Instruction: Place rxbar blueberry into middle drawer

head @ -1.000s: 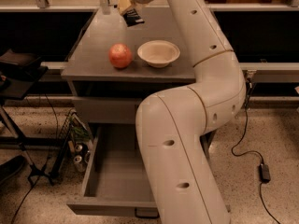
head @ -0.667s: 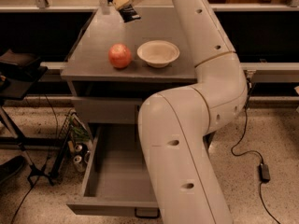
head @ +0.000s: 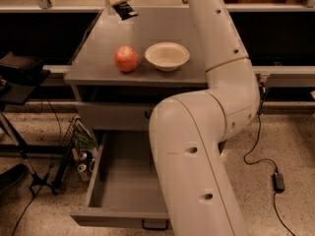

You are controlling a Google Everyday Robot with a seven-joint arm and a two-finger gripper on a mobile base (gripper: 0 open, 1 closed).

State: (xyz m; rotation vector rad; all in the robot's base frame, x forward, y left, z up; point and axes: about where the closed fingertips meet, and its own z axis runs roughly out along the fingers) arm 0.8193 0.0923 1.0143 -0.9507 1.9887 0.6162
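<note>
gripper [head: 122,2] sits at the far left corner of the cabinet top [head: 162,28], clamped on the one rxbar blueberry [head: 126,11]. one red fruit [head: 127,58] and one white bowl [head: 167,56] sit side by side near the front edge. one middle drawer [head: 125,178] stands open below.

I can read no words, even on the small dark snack bar [head: 126,11] in the gripper [head: 122,3] up top.
</note>
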